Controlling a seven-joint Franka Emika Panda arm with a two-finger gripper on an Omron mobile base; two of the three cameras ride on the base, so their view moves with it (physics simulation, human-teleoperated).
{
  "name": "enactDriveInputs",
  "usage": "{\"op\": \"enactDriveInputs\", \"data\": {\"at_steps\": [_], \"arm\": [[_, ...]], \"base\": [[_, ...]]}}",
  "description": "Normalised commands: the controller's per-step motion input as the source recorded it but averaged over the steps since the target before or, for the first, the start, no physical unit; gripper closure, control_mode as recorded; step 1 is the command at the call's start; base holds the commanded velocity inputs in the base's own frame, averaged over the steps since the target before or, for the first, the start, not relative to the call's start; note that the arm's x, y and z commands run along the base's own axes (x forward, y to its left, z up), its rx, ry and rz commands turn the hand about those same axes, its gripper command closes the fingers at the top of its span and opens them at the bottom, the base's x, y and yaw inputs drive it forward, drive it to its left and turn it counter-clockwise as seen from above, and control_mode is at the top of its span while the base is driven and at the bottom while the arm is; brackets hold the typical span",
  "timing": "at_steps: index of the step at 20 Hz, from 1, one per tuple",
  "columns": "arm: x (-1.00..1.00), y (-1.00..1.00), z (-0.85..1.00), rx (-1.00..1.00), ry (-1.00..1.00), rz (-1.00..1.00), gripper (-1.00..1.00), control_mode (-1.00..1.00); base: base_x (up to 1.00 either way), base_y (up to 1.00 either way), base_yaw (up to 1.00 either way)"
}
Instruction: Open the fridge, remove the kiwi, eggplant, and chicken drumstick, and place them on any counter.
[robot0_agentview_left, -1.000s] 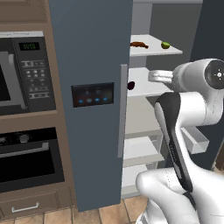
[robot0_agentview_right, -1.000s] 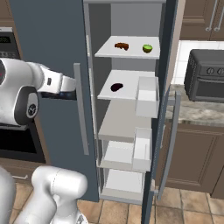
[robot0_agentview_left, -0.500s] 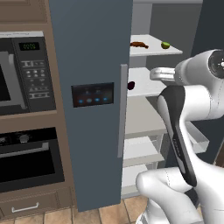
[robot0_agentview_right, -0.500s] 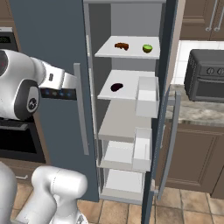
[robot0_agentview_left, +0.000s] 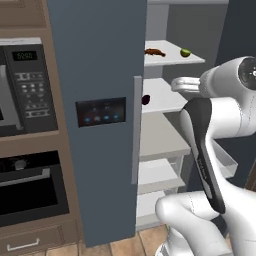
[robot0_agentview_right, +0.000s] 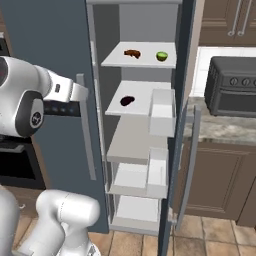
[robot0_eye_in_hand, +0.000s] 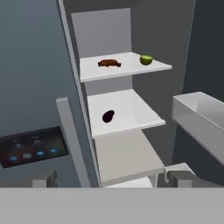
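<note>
The slate-blue fridge (robot0_agentview_left: 95, 60) has its left door closed and its right door swung open, baring white shelves. On the top shelf lie the reddish-brown chicken drumstick (robot0_eye_in_hand: 109, 63) and, to its right, the green kiwi (robot0_eye_in_hand: 146, 59). One shelf lower rests the dark eggplant (robot0_eye_in_hand: 108, 116). All three also show in the base views: drumstick (robot0_agentview_right: 132, 53), kiwi (robot0_agentview_right: 161, 56), eggplant (robot0_agentview_right: 127, 100). My gripper (robot0_eye_in_hand: 111, 179) is open and holds nothing; it hangs in front of the closed door's handle, short of the shelves and facing them. The marbled counter (robot0_agentview_right: 220, 127) lies to the fridge's right.
The open right door (robot0_agentview_right: 182, 125) carries white bins (robot0_agentview_right: 162, 112) and juts toward me beside the shelves. A dark toaster oven (robot0_agentview_right: 232, 92) stands on the counter. Left of the fridge are a microwave (robot0_agentview_left: 25, 90) and a black wall oven (robot0_agentview_left: 25, 185).
The arm's wrist and elbow have swung slightly to the right, with the hand staying near the closed door's edge. The jaws stay wide. The foods have not moved.
</note>
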Motion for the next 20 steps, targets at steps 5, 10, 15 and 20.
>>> {"op": "enactDriveInputs", "data": {"at_steps": [5, 10, 15, 20], "arm": [[0.00, 0.00, 0.00, 0.00, 0.00, 0.00, -1.00, 1.00], [0.00, 0.00, 0.00, 0.00, 0.00, 0.00, -1.00, 1.00], [0.00, 0.00, 0.00, 0.00, 0.00, 0.00, -1.00, 1.00], [0.00, 0.00, 0.00, 0.00, 0.00, 0.00, -1.00, 1.00]], "base": [[0.49, -0.38, -0.12], [0.55, -0.27, -0.06], [0.63, -0.01, -0.01], [0.56, 0.00, 0.00]]}}
